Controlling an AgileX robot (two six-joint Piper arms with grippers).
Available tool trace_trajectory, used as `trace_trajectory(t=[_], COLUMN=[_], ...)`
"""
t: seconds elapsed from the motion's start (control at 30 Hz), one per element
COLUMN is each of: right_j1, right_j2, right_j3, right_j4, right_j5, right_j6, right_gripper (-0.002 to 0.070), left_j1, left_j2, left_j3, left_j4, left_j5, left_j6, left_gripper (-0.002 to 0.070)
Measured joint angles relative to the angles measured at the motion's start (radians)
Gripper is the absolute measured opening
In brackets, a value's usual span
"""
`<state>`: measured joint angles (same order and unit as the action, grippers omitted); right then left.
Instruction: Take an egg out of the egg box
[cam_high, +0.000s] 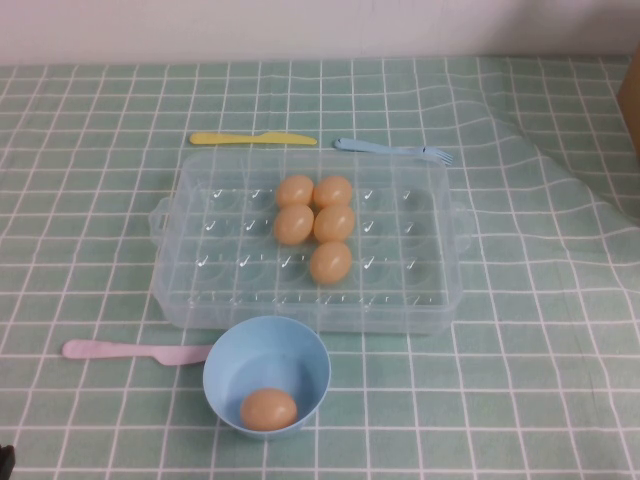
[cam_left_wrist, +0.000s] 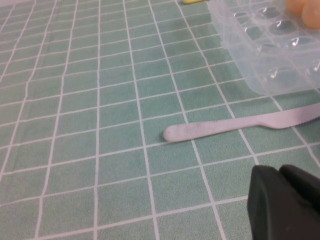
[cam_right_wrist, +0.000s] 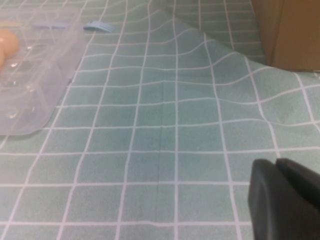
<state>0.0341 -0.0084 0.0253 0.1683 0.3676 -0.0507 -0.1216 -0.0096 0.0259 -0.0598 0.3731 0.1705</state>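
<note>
No readable text, no labels, no brand marks, no numbers, no signs on any object, plain unmarked surfaces throughout

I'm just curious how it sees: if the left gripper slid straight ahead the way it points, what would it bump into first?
Probably the pink knife, lying across the path of the left gripper, with the egg box beyond; depth is uncertain. The right gripper faces bare tablecloth.
</note>
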Motion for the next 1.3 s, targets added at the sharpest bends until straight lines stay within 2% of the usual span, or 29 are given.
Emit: trace_trajectory(t=[0.53,0.7,0.9,1.17,1.3], right_j1=[0.0,0.0,0.0,0.0,0.0], right_j2=[0.0,0.0,0.0,0.0,0.02], right_j3=[0.0,0.0,0.0,0.0,-0.033], right_j4=[0.172,0.304,0.55,0.63,0.667], right_j5=[-0.079,-0.113,-0.159,-0.17,-0.105], right_j6=[0.0,0.0,0.0,-0.017,-0.017], right_gripper=[-0.0017,-0.0017,-0.0017,-0.0017,-0.0017], left_j1=[0.0,0.0,0.0,0.0,0.0], left_j2=[0.0,0.0,0.0,0.0,0.0], left_j3=[0.0,0.0,0.0,0.0,0.0], left_j4=[0.0,0.0,0.0,0.0,0.0], left_j5=[0.0,0.0,0.0,0.0,0.0], left_j6=[0.0,0.0,0.0,0.0,0.0], left_gripper=[-0.0004,-0.0003,-0.0004,-0.0003,-0.0004])
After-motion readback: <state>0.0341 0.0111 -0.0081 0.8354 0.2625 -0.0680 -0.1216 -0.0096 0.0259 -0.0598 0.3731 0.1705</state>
